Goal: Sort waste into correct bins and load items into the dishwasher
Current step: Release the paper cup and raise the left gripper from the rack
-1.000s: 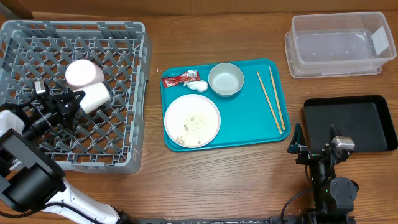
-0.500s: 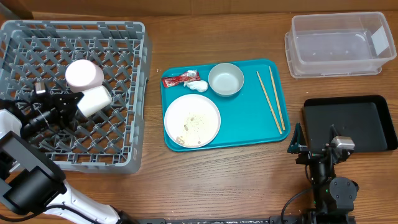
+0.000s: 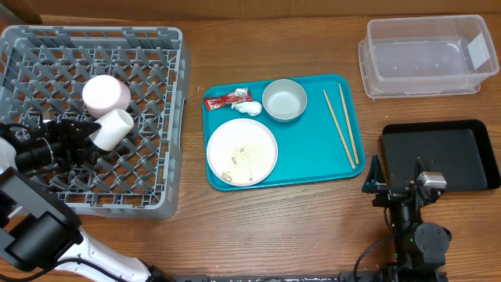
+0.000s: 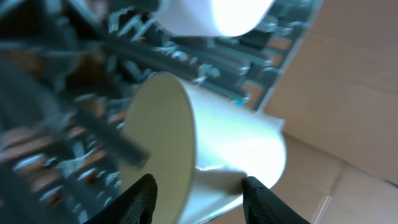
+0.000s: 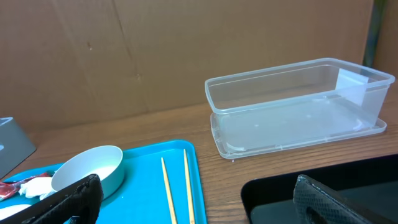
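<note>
In the grey dish rack [image 3: 168, 117] lie a small white cup [image 3: 111, 128] and a pinkish-white cup [image 3: 106, 94]. My left gripper [image 3: 84, 135] is open just left of the small cup [image 4: 211, 143], its fingertips [image 4: 144, 194] apart at the cup's near end. On the teal tray [image 3: 313, 153] are a red wrapper [image 3: 227, 99], a white tissue wad [image 3: 250, 108], a bowl [image 3: 284, 100], a white plate [image 3: 242, 152] with rice scraps, and chopsticks [image 3: 341, 125]. My right gripper [image 3: 395, 174] stands open and empty near the tray's right corner.
A clear tub [image 3: 427, 55] stands at the back right and a black tray [image 3: 438, 154] in front of it, right beside the right gripper. The right wrist view shows the bowl [image 5: 87, 168], chopsticks [image 5: 168, 186] and tub [image 5: 292, 106] ahead.
My left gripper has opened, let go of the small white cup and moved a little lower. The cup has settled a little lower left in the rack. The right arm is still.
</note>
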Tool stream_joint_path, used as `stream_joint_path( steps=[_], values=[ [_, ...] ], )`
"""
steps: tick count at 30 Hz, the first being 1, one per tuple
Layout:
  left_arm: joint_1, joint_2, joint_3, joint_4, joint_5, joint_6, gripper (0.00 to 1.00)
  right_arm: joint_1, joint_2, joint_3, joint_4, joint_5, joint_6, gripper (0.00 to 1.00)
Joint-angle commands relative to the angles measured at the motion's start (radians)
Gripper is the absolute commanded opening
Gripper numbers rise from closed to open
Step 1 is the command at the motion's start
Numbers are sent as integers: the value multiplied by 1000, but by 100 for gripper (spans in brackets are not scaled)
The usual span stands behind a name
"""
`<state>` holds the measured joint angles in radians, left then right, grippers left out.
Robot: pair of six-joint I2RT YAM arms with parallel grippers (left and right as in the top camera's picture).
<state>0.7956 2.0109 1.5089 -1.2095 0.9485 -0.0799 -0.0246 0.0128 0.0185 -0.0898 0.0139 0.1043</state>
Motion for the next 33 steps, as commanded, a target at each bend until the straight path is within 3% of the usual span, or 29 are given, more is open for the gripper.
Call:
stream_joint_path(
  steps=[1, 13, 17, 23, 24, 25, 27, 33],
  values=[
    [-15, 29, 83, -58, -174, -2, 46, -3, -10, -11, 5, -2, 5, 100],
    [-18, 29, 461, -359, -313, 13, 47, -3, -10, -11, 5, -2, 5, 100],
    [-24, 29, 535, -426, -301, 39, 32, -3, -10, -11, 5, -2, 4, 100],
    [-86, 23, 592, -481, -283, 130, 20, -3, -10, -11, 5, -2, 5, 100],
    [-110, 22, 592, -479, -307, 135, 9, -3, -10, -11, 5, -2, 4, 99],
    [-133, 22, 592, -474, -339, 132, 4, -3, -10, -11, 5, -2, 4, 100],
    [-188, 23, 591, -451, -445, 107, 4, -3, -10, -11, 5, -2, 4, 100],
    [-367, 24, 588, -372, -931, -153, 4, -3, -10, -11, 5, -2, 4, 100]
  ],
)
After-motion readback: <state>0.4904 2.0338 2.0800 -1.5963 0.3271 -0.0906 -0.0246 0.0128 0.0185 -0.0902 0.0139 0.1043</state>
